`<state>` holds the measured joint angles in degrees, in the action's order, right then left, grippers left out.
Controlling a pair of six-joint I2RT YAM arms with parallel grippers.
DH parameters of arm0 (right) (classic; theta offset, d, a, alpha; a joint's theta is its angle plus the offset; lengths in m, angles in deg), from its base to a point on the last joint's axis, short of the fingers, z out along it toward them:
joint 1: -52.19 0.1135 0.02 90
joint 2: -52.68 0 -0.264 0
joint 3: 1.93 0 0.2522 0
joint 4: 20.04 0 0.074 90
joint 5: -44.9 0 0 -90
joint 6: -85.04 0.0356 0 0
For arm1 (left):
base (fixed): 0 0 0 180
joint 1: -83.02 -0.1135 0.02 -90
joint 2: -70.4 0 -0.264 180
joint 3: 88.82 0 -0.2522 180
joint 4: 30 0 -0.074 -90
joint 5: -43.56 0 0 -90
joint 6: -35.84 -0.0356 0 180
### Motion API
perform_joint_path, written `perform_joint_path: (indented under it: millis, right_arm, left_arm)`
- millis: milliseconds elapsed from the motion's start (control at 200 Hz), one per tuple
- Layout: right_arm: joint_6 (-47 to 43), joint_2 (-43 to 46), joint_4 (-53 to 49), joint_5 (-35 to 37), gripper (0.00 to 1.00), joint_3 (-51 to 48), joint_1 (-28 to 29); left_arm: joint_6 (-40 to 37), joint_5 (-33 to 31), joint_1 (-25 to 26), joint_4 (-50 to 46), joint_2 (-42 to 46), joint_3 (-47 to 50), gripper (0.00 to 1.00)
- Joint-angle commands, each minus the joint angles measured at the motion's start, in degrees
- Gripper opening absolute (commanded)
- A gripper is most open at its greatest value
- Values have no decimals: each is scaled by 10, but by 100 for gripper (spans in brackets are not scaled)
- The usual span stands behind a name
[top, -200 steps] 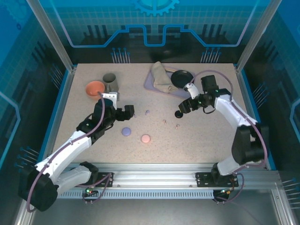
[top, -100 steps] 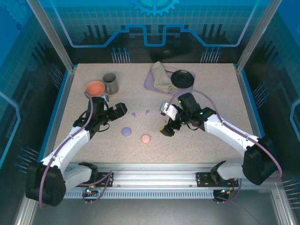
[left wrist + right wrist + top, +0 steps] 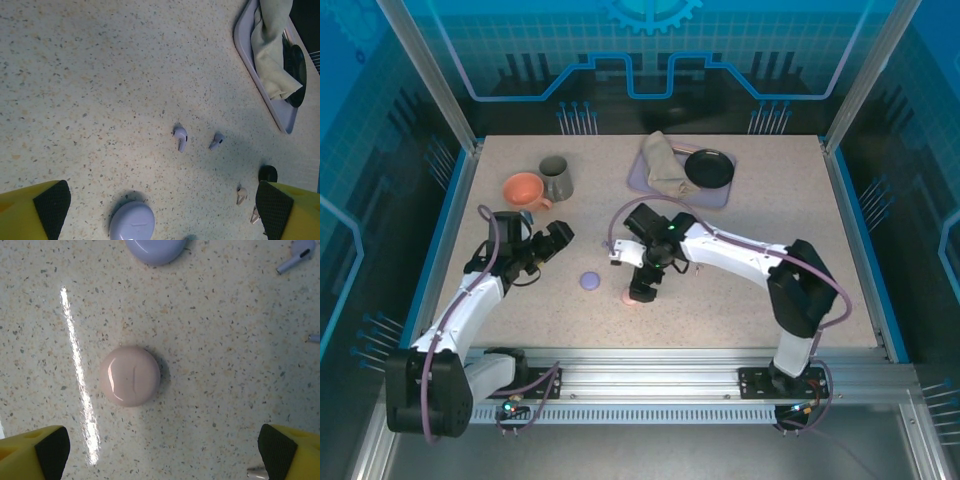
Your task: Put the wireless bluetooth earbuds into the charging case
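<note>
From above, the right gripper (image 3: 640, 288) hangs over the pink case (image 3: 628, 299), so just about half of it peeks out. In the left wrist view the lilac case (image 3: 132, 223) is cut off by the bottom edge. The tray (image 3: 260, 95) and the cloth run off the top. 1 pale bud (image 3: 255, 215) is half tucked behind a finger (image 3: 292, 212) of the left gripper (image 3: 162, 205). In the right wrist view, 1 bud tip (image 3: 314, 338) pokes in at the right edge.

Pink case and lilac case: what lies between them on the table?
Nothing; the right wrist view shows bare speckled table between the pink case and the lilac case.
</note>
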<state>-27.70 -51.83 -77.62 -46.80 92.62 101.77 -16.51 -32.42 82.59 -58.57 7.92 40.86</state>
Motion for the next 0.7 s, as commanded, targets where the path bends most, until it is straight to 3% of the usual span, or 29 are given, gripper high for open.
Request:
perform_joint_path:
  millis: [0,330,695]
  right_arm:
    - [46,-58,-131,58,99,75,28]
    - [86,-163,-233,73,93,200,55]
    - [61,-227,-258,99,94,261,78]
  left_arm:
    - [10,32,-21,-21,3,3,99]
    - [26,16,-66,-30,18,19,99]
    - [18,7,-90,-53,40,25,99]
